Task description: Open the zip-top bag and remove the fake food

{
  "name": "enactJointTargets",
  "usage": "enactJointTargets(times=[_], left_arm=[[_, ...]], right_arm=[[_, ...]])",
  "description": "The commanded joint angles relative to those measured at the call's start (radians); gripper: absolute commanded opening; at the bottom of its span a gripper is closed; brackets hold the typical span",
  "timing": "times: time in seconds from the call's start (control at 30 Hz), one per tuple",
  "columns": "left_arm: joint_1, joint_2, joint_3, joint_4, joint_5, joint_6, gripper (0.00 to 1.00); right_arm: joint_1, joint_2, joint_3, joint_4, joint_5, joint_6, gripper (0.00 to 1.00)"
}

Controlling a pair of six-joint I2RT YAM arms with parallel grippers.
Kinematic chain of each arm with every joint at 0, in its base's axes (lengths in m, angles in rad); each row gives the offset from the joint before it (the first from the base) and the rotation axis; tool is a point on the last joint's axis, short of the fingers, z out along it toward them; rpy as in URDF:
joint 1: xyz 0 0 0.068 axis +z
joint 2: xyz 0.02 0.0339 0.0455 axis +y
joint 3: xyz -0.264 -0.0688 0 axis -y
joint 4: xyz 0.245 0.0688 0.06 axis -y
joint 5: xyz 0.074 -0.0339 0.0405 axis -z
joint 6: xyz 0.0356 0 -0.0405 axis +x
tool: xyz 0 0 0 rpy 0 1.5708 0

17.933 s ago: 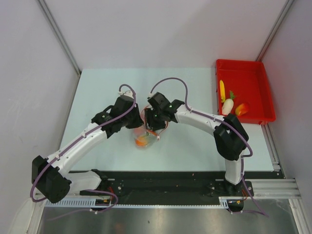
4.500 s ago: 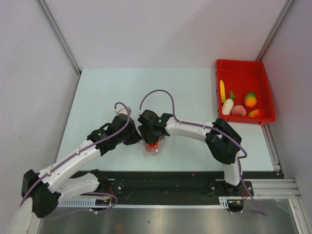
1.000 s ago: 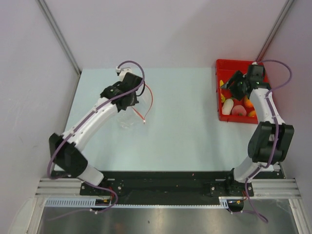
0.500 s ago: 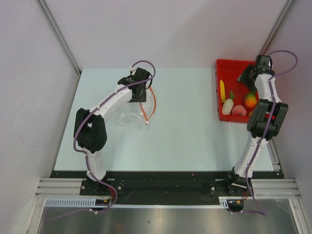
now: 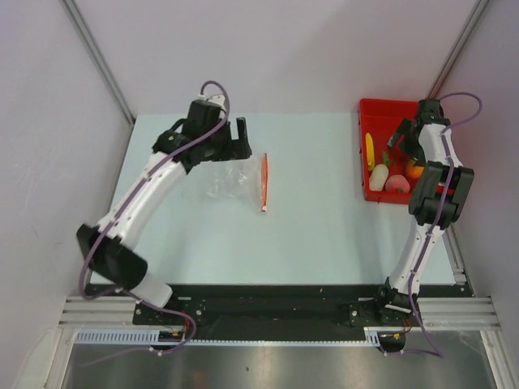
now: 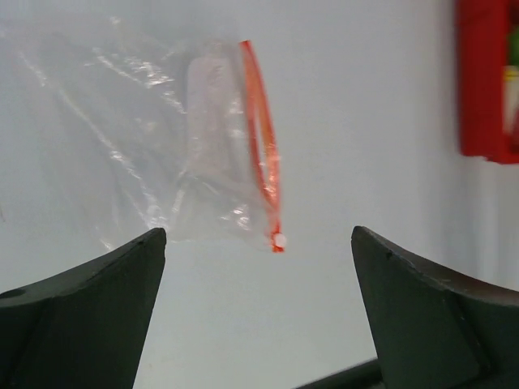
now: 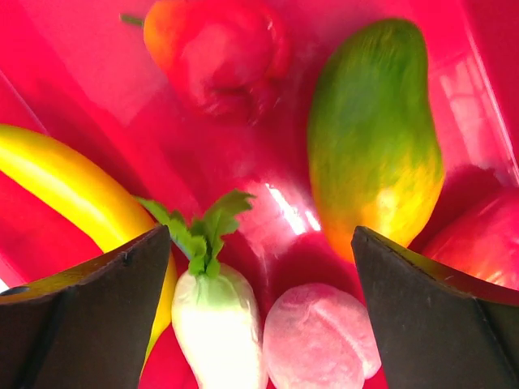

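The zip-top bag (image 5: 229,180) lies flat on the table, clear and crinkled, its red-orange zip strip (image 5: 263,182) on its right side. It looks empty in the left wrist view, where the bag (image 6: 138,138) lies ahead of my left gripper (image 6: 258,316). That gripper (image 5: 236,131) hovers open just behind the bag, holding nothing. The fake food lies in the red tray (image 5: 391,108): a white radish (image 7: 215,324), a yellow piece (image 7: 73,194), an orange-green fruit (image 7: 377,138), a red piece (image 7: 223,57) and a pink piece (image 7: 320,336). My right gripper (image 7: 259,316) hangs open above them, holding nothing.
The red tray sits at the table's back right corner, against the right wall. In the left wrist view the tray's edge (image 6: 482,81) shows at the far right. Grey walls close in the table on the left, back and right.
My left gripper has opened and let go of the bag, which now lies flat with its strip straight. The right gripper has opened wider over the tray.
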Motion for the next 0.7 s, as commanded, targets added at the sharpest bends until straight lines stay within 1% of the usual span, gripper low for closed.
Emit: enactJointTargets(times=[0.0, 0.03, 0.1, 0.13, 0.17, 0.2, 0.23, 0.27, 0.3, 0.33, 0.37, 0.4, 0.43, 0.47, 0.5, 0.53, 0.57, 0.63, 0.67], left_arm=[[0.004, -0.241, -0.089, 0.068, 0.253, -0.051, 0.99], [0.004, -0.280, -0.172, 0.094, 0.315, -0.099, 0.99], [0.004, -0.376, -0.274, 0.216, 0.374, -0.155, 1.00], [0.004, -0.475, -0.385, 0.268, 0.406, -0.222, 0.99], [0.006, -0.523, -0.443, 0.377, 0.446, -0.254, 1.00], [0.006, -0.569, -0.499, 0.431, 0.464, -0.288, 1.00], [0.004, -0.663, -0.599, 0.482, 0.478, -0.340, 1.00], [0.006, -0.704, -0.641, 0.564, 0.495, -0.363, 1.00], [0.004, -0.747, -0.676, 0.592, 0.500, -0.380, 0.99], [0.006, -0.808, -0.731, 0.614, 0.501, -0.405, 0.99], [0.004, -0.839, -0.753, 0.640, 0.506, -0.411, 1.00], [0.006, -0.864, -0.770, 0.646, 0.512, -0.416, 1.00], [0.004, -0.881, -0.788, 0.648, 0.518, -0.414, 1.00], [0.006, -0.913, -0.791, 0.645, 0.527, -0.411, 1.00], [0.006, -0.922, -0.793, 0.645, 0.547, -0.408, 1.00], [0.004, -0.930, -0.796, 0.646, 0.557, -0.410, 1.00], [0.004, -0.942, -0.795, 0.648, 0.563, -0.419, 1.00], [0.006, -0.954, -0.790, 0.677, 0.584, -0.449, 0.99], [0.004, -0.963, -0.794, 0.703, 0.593, -0.460, 1.00]], right_arm=[[0.082, -0.105, 0.012, -0.070, 0.060, -0.020, 1.00], [0.098, -0.125, 0.006, -0.083, 0.068, -0.015, 1.00], [0.138, -0.219, -0.041, -0.108, 0.059, -0.003, 1.00], [0.181, -0.263, -0.063, -0.117, 0.041, 0.006, 0.99], [0.202, -0.344, -0.095, -0.126, 0.013, 0.011, 1.00], [0.227, -0.397, -0.150, -0.133, 0.007, 0.022, 1.00], [0.282, -0.447, -0.192, -0.136, -0.011, 0.031, 1.00], [0.302, -0.496, -0.235, -0.108, -0.097, 0.034, 1.00], [0.326, -0.614, -0.279, -0.091, -0.160, 0.048, 1.00], [0.343, -0.666, -0.375, -0.079, -0.206, 0.066, 1.00], [0.372, -0.731, -0.419, -0.062, -0.317, 0.083, 1.00], [0.388, -0.830, -0.465, -0.059, -0.358, 0.115, 1.00], [0.403, -0.884, -0.523, -0.064, -0.375, 0.134, 1.00], [0.447, -0.927, -0.548, -0.094, -0.377, 0.144, 1.00], [0.462, -0.967, -0.566, -0.109, -0.369, 0.155, 1.00], [0.480, -1.060, -0.586, -0.120, -0.367, 0.178, 1.00], [0.497, -1.102, -0.624, -0.136, -0.366, 0.187, 1.00], [0.500, -1.232, -0.660, -0.130, -0.389, 0.213, 1.00], [0.499, -1.270, -0.675, -0.119, -0.395, 0.232, 1.00]])
